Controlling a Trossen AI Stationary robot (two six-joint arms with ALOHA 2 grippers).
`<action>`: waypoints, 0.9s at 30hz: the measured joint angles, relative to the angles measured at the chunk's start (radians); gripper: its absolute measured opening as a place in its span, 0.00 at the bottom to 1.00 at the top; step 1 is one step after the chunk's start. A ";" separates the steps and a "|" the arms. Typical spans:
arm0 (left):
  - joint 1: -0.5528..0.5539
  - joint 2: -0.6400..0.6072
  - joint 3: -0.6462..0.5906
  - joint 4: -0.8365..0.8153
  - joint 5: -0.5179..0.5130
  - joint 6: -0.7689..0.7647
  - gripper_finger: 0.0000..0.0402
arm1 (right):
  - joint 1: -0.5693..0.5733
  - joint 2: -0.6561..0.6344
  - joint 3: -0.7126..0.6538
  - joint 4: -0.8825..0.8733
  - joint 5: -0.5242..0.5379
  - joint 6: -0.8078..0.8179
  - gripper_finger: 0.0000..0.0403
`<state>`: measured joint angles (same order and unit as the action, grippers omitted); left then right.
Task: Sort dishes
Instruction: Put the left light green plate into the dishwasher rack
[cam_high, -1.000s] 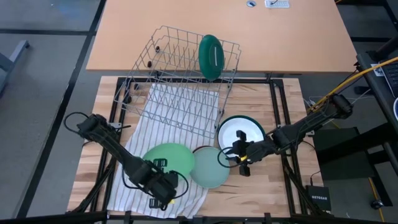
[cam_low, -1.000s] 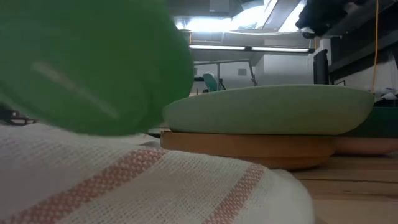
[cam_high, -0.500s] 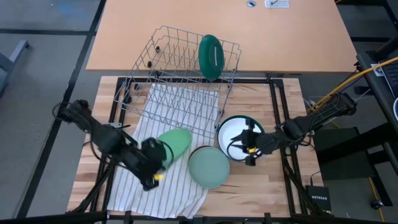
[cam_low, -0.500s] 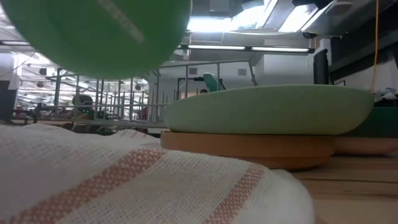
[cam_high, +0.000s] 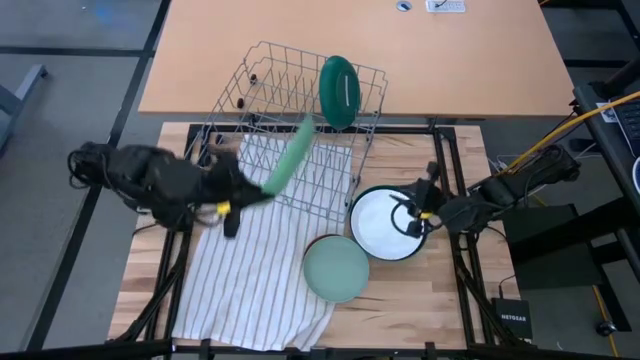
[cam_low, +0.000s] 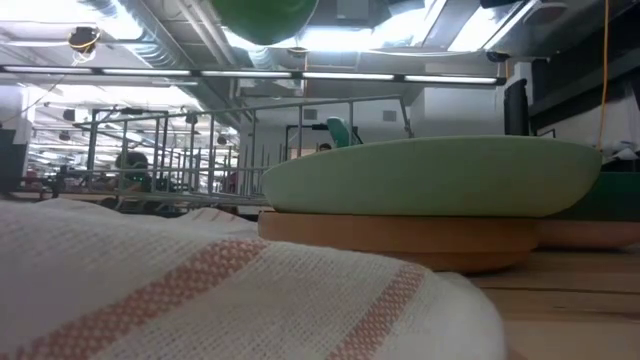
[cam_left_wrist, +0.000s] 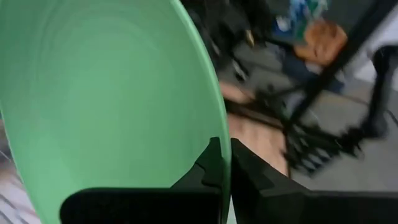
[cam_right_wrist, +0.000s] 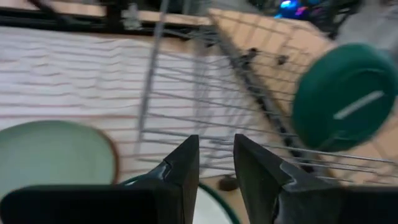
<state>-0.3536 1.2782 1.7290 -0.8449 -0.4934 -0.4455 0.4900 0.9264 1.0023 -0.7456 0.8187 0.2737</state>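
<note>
My left gripper (cam_high: 238, 196) is shut on a light green plate (cam_high: 286, 156), which stands on edge in the air over the near part of the grey wire rack (cam_high: 262, 88). A dark green plate (cam_high: 340, 92) stands upright in the rack's far right corner. My right gripper (cam_high: 414, 205) hovers open over the right side of the white plate with a dark rim (cam_high: 378, 225), nothing between its fingers. A pale mint plate (cam_high: 336, 268) lies on a brown plate (cam_low: 400, 240) near the table's front. My left gripper pinches the light green plate's rim (cam_left_wrist: 219, 140) between its two fingers (cam_left_wrist: 210, 167); one finger is on the plate's inner face and one is behind it. The fingers come from the table's left, slanting a little down. The plate is lifted clear, tipped on edge and pointing toward the rack.
A white cloth with red stripes (cam_high: 255, 275) covers the table's left half, and the rack's near end rests on it. A second wooden table (cam_high: 350, 45) stands beyond the rack. Black frame rails (cam_high: 445, 160) run along the table's right side.
My left gripper has risen from the cloth near the front edge and gone toward the far edge and the rack. The light green plate has come up with it, from lying flat to standing on edge. My right gripper has drawn back up and toward the right edge.
</note>
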 joint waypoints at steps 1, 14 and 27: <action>0.040 -0.010 0.000 0.018 0.000 0.039 0.00 | 0.000 -0.005 0.000 -0.001 0.018 0.000 0.26; 0.809 0.049 -0.040 0.198 0.527 0.305 0.00 | -0.206 -0.013 -0.003 -0.074 0.012 0.009 0.26; 1.340 0.395 -0.040 0.656 1.173 -0.055 0.00 | -0.426 -0.015 -0.003 -0.071 -0.026 0.008 0.26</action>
<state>0.9862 1.6729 1.6894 -0.1888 0.6792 -0.5005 0.0641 0.9115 0.9993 -0.8171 0.7925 0.2812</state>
